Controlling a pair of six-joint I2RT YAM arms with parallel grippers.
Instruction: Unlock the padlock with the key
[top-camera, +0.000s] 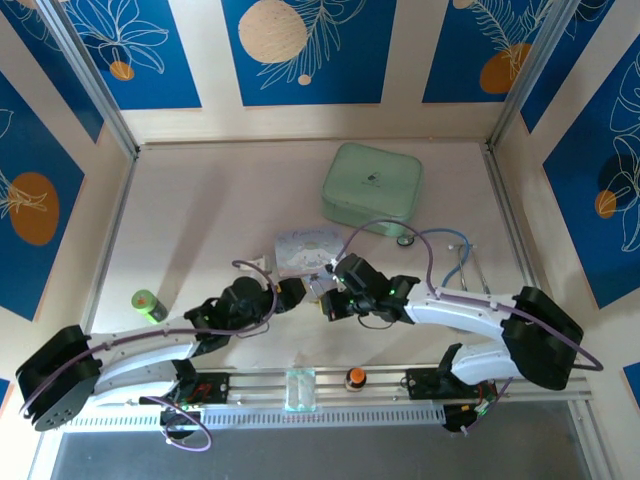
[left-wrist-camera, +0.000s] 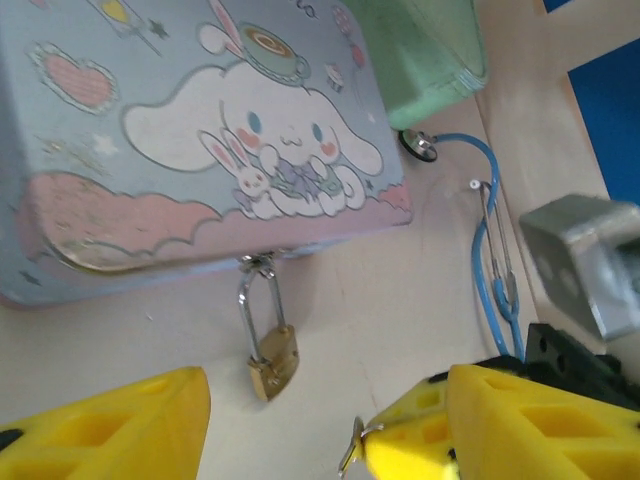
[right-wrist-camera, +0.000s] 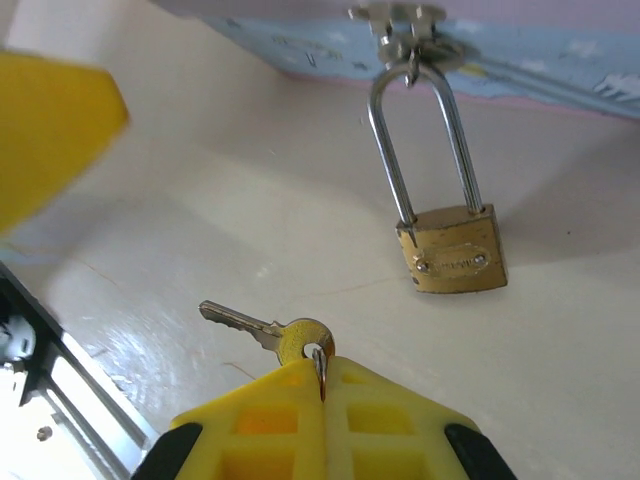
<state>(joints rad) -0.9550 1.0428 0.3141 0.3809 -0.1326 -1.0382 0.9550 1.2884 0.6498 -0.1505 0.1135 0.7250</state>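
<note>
**Right wrist view: key gripped, padlock locked**

The right hand (right-wrist-camera: 322, 375) is pinched tight on the head of the key (right-wrist-camera: 262, 328). The key's blade points sideways over the desk (right-wrist-camera: 180, 200), apart from the padlock (right-wrist-camera: 455, 252). The padlock lies flat on the desk, its shackle seated in the body and hooked through the hasp of the cartoon tin (left-wrist-camera: 200, 130). The left hand (left-wrist-camera: 290, 415) is spread wide and empty, near the padlock. Judged done: key pickup. Left to do: aligning, inserting, turning.
</note>
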